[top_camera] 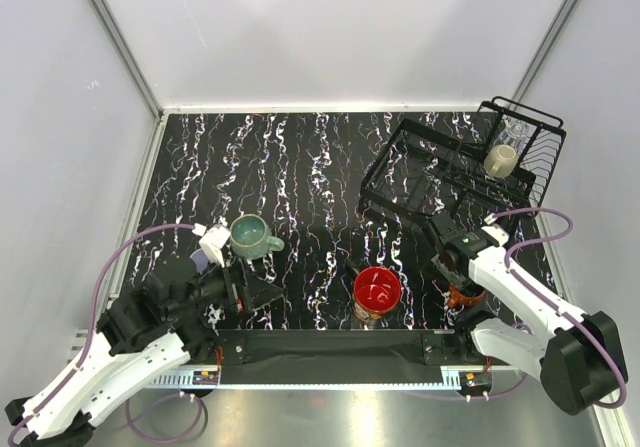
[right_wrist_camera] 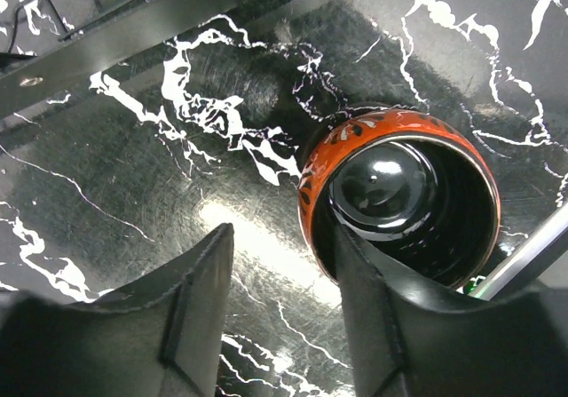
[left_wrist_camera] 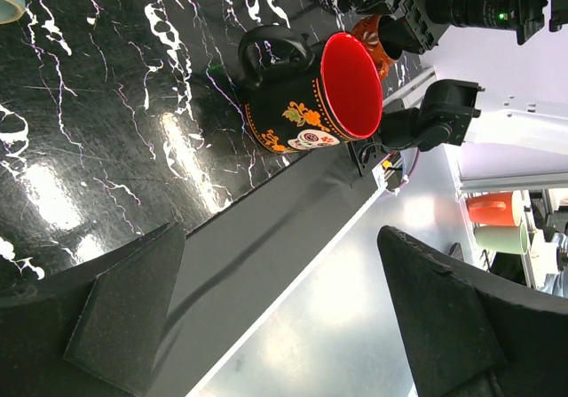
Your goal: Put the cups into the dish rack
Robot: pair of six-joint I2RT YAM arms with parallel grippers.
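So far two cups loaded: beige mug [top_camera: 500, 160], clear glass [top_camera: 515, 129] inside dish rack [top_camera: 425, 167]. Outside rack, near side or left: teal mug [top_camera: 250, 235], red-inside mug [top_camera: 377, 292], orange mug [right_wrist_camera: 399, 193]. Jaws apart, empty: left gripper [left_wrist_camera: 280, 237], right gripper [right_wrist_camera: 282, 237].

The rack [top_camera: 430, 172] stands at the far right of the desk [top_camera: 300, 167], with a glass [top_camera: 513, 132] and a mug [top_camera: 501, 159] in its raised end. Near the front edge the large mug [top_camera: 377, 292] stands in the middle, with the small mug [top_camera: 463, 295] to its right. A third mug [top_camera: 255, 235] stands farther back on the left.
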